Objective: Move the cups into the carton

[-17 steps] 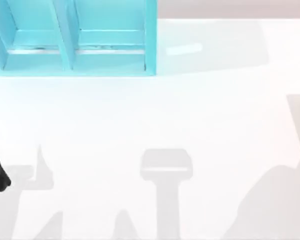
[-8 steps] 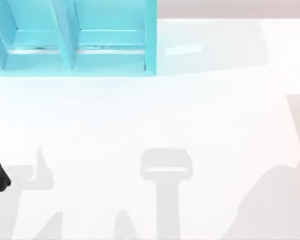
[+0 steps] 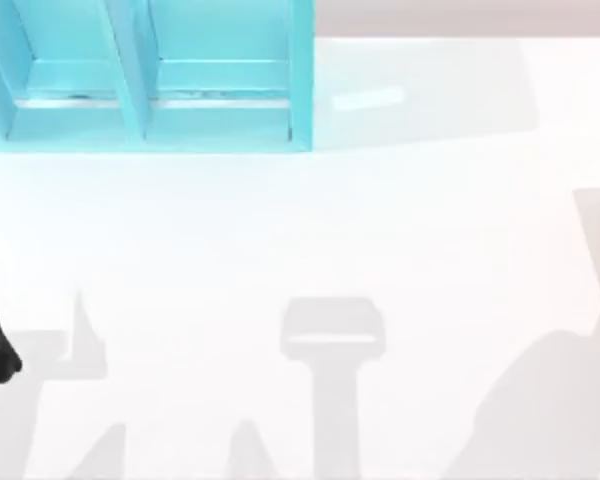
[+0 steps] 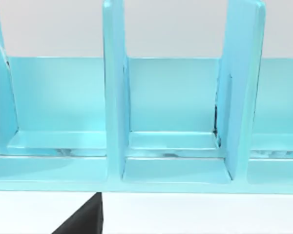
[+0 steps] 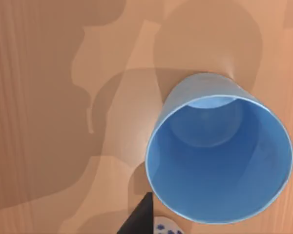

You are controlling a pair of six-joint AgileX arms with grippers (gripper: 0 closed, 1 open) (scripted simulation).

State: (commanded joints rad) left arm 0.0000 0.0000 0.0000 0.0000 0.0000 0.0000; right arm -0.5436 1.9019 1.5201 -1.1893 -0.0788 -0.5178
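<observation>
Blue cup (image 5: 219, 161) stands upright on a brown surface (image 5: 49, 97) under the right tool (image 5: 139, 219), speckled cup (image 5: 166, 227) just beside it. Left tool (image 4: 85, 220) faces a teal rack (image 3: 220, 110) at the white table's (image 3: 300, 230) 11 o'clock. I cannot tell either tool's state

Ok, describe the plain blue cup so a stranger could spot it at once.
In the right wrist view, look at the brown wooden surface. The blue cup stands upright and open on it. It is plain solid blue, unlike the white, blue-speckled cup peeking in beside it.
</observation>
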